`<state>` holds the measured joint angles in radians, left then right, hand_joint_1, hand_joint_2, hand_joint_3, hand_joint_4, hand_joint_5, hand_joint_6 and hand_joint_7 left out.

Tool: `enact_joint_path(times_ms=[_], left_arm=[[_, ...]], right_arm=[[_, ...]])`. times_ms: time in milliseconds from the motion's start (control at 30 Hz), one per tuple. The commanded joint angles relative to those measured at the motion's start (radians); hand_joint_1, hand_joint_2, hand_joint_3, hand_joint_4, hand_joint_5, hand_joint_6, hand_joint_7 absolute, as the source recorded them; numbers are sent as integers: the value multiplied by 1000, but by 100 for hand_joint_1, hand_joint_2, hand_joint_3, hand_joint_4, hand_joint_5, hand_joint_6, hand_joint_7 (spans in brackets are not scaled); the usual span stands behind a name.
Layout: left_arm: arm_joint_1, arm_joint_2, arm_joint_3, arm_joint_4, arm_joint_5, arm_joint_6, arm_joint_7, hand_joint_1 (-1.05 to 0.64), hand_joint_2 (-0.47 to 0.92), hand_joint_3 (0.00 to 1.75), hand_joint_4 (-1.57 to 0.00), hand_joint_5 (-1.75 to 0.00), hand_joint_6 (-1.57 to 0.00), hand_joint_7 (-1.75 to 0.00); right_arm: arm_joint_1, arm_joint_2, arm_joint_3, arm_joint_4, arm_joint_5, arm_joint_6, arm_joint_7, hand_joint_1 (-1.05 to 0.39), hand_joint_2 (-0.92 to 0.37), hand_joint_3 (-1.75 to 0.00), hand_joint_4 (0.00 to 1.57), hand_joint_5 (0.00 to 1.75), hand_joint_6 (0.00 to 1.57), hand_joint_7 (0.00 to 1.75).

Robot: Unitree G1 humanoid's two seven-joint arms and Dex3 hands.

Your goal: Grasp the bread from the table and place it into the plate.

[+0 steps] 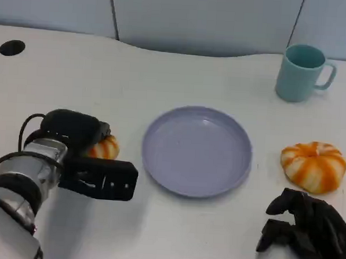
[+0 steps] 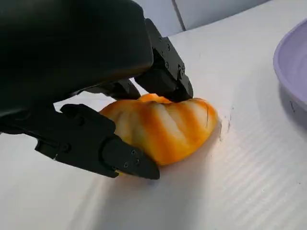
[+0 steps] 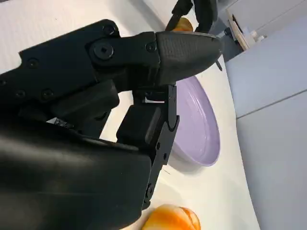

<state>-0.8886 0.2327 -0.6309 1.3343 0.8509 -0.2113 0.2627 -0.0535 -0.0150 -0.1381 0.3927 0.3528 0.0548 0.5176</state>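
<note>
Nearest the robot, the right hand (image 1: 307,232) hovers just above the table with its fingers curled in on nothing, just in front of a second orange-striped bread (image 1: 313,165) near the right edge. The left hand (image 1: 82,154) is at the grasping step: in its wrist view the fingers (image 2: 120,155) close around the bread (image 2: 163,127), which seems to sit on the table left of the plate (image 1: 197,151). Next comes a lift and a short carry rightward over the raised rim. Open tabletop lies between; the teal mug (image 1: 303,72) stands well beyond.
</note>
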Motion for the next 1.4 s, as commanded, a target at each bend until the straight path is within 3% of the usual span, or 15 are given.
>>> enact_joint_path(times_ms=[33, 67, 133, 233, 333, 500, 567, 600, 733, 967, 1233, 1400], left_arm=[[59, 14, -15, 14, 3, -38, 104, -29, 90, 10, -82, -169, -108, -37], [64, 15, -13, 16, -1, -43, 116, -27, 91, 12, -83, -172, -90, -77], [72, 17, -15, 18, -2, -48, 142, -24, 92, 17, -80, -174, -71, -114], [82, 25, -30, 18, 9, -50, 199, -24, 92, 21, -78, -175, -64, -121], [86, 36, -50, 17, 24, -57, 278, -22, 92, 26, -73, -175, -55, -145], [71, 44, -61, 18, 30, -58, 320, -21, 92, 28, -69, -175, -53, -142], [54, 49, -65, 15, 41, -52, 343, -20, 92, 28, -67, -175, -47, -168], [40, 53, -57, 12, 34, -60, 341, -20, 92, 29, -67, -175, -46, -171], [2, 60, -41, 3, 19, -85, 347, -21, 92, 40, -68, -175, -45, -174], [-32, 45, -9, -16, -3, -115, 390, -20, 90, 30, -77, -175, -54, -175], [-53, 7, 14, -38, -24, -188, 457, -12, 83, 31, -82, -175, -61, -175], [-74, -7, 14, -46, -26, -231, 452, -16, 85, 31, -81, -175, -62, -164]], right_arm=[[15, -17, -9, -6, 5, 9, -4, -44, -92, -38, 129, 98, 116, 92], [16, -16, -8, -7, 3, 6, -7, -43, -92, -38, 129, 98, 116, 92], [15, -16, -9, -7, 6, 10, -5, -43, -92, -38, 129, 98, 117, 92], [16, -15, -8, -12, 6, 19, -12, -44, -92, -38, 129, 98, 117, 92], [17, -14, -5, -10, 5, 5, -2, -43, -92, -39, 128, 98, 116, 92], [15, -11, -4, -8, 5, 6, -5, -43, -92, -40, 127, 98, 115, 92], [13, -8, -4, -8, 4, 9, -12, -43, -92, -39, 127, 99, 116, 92], [12, -7, -5, -8, 6, 14, -14, -43, -92, -39, 127, 99, 116, 92], [9, -6, -3, -9, 3, 22, -26, -45, -92, -36, 127, 100, 117, 93], [13, -4, 2, -3, 2, 6, -20, -44, -92, -38, 126, 102, 117, 93], [19, -6, 4, -11, 2, 6, -21, -44, -92, -38, 126, 102, 116, 93], [16, -7, 5, -12, 2, 17, -25, -44, -92, -37, 127, 102, 116, 93]])
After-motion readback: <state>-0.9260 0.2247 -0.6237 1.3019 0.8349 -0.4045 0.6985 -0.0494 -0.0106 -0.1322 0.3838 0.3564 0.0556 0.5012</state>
